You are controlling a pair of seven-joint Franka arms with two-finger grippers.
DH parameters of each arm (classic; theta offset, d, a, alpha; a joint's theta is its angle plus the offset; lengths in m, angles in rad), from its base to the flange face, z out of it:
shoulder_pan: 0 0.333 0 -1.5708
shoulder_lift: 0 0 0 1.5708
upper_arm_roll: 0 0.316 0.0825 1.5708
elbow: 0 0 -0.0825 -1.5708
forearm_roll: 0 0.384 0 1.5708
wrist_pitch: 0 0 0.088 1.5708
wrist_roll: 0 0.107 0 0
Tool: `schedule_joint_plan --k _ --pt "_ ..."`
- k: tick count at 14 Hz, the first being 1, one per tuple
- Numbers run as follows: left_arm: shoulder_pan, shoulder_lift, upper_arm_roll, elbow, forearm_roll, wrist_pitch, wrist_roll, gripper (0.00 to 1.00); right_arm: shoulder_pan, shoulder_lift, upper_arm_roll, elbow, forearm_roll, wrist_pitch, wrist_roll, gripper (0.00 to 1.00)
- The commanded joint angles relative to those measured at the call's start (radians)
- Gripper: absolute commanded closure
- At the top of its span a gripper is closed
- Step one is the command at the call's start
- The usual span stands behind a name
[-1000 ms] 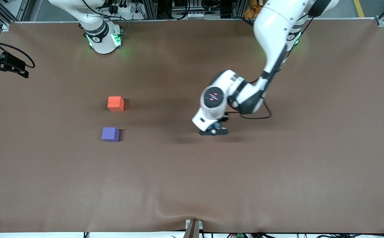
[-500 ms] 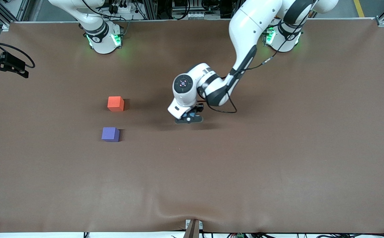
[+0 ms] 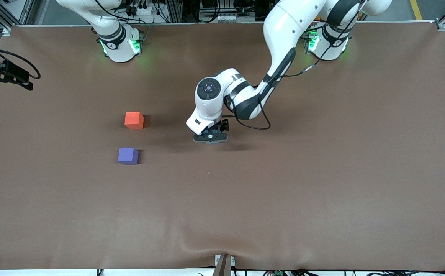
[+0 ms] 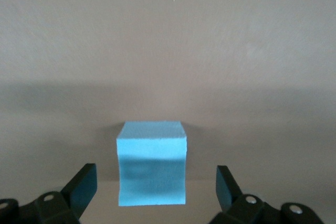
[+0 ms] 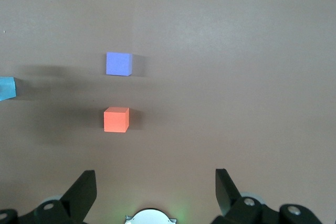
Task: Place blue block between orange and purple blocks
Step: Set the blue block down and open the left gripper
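Note:
The blue block [image 4: 151, 169] stands on the brown table below the fingers of my left gripper [image 4: 155, 190]. The left gripper [image 3: 210, 138] is open and low over the middle of the table, hiding the block in the front view. The block's edge shows in the right wrist view [image 5: 6, 87]. The orange block [image 3: 134, 120] and the purple block [image 3: 128, 155] stand apart nearer the right arm's end, the purple one nearer the front camera. My right gripper [image 5: 155, 192] is open, empty and high above the table, where the arm waits.
The brown table cover [image 3: 283, 199] has a raised fold at its front edge [image 3: 207, 247]. My right gripper hangs at the edge at the right arm's end. Both arm bases stand along the back edge.
My left arm has swung toward the right arm's end, first fast, then slowing. The orange and purple blocks have not moved.

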Motion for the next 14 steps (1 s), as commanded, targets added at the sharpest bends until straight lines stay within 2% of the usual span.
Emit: schedule_joint_plan --k 1,5,7,8,11,14 --pt "0.042 -0.128 0.004 -0.021 0.000 -0.076 0.017 0.00 -0.013 0.007 0.008 0.018 -0.003 -0.015 -0.012 0.00" --pt "0.209 -0.288 0.004 -0.023 0.002 -0.140 0.113 0.00 -0.004 0.016 0.008 0.018 -0.003 -0.015 -0.010 0.00" --pt "0.317 -0.348 0.004 -0.030 0.002 -0.205 0.213 0.00 0.010 0.079 0.013 0.018 -0.005 -0.015 -0.015 0.00" --pt "0.369 -0.373 0.003 -0.033 0.002 -0.246 0.274 0.00 0.029 0.132 0.014 0.018 -0.005 -0.016 -0.013 0.00" --pt "0.493 -0.423 0.004 -0.044 0.002 -0.398 0.469 0.00 0.129 0.164 0.013 0.003 -0.005 -0.024 -0.001 0.00" --pt "0.587 -0.500 0.003 -0.099 0.003 -0.472 0.575 0.00 0.227 0.194 0.014 -0.070 -0.002 0.126 0.075 0.00"
